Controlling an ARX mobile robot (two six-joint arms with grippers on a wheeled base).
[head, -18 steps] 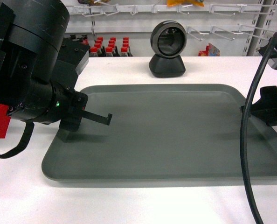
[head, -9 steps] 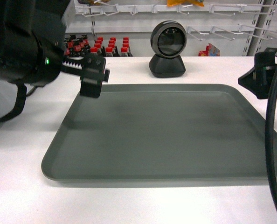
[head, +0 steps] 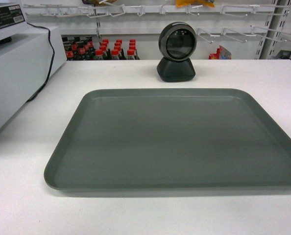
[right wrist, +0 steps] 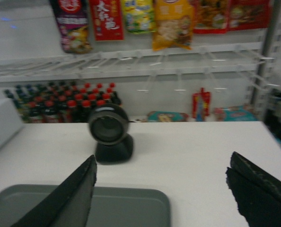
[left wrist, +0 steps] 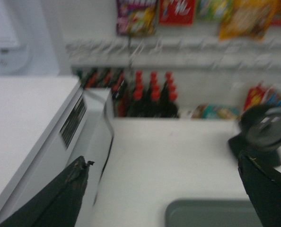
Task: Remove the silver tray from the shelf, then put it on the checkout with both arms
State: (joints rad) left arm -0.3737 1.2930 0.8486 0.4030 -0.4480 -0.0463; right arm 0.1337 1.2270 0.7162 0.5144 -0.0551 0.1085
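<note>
The silver tray [head: 175,137] lies flat on the white checkout [head: 23,205], with nothing on it. Neither gripper shows in the head view. In the left wrist view my left gripper [left wrist: 163,161] is open and empty, raised above the checkout [left wrist: 178,156], with the tray's far-left corner [left wrist: 206,213] low between its fingers. My right gripper [right wrist: 162,161] is also open and empty, hovering over the tray's far-right corner [right wrist: 126,208] and the checkout [right wrist: 197,151]. Neither touches the tray. The shelf is in view behind the checkout.
A black round scanner [head: 177,49] stands just behind the tray. A white cash register [head: 18,63] with a black cable [head: 48,54] fills the table's left side. Red-capped bottles [head: 113,49] and peg racks with snack bags [right wrist: 173,23] line the back wall.
Both grippers have left the tray's sides, risen and pulled out of the head view. The tray stays where it lay on the checkout.
</note>
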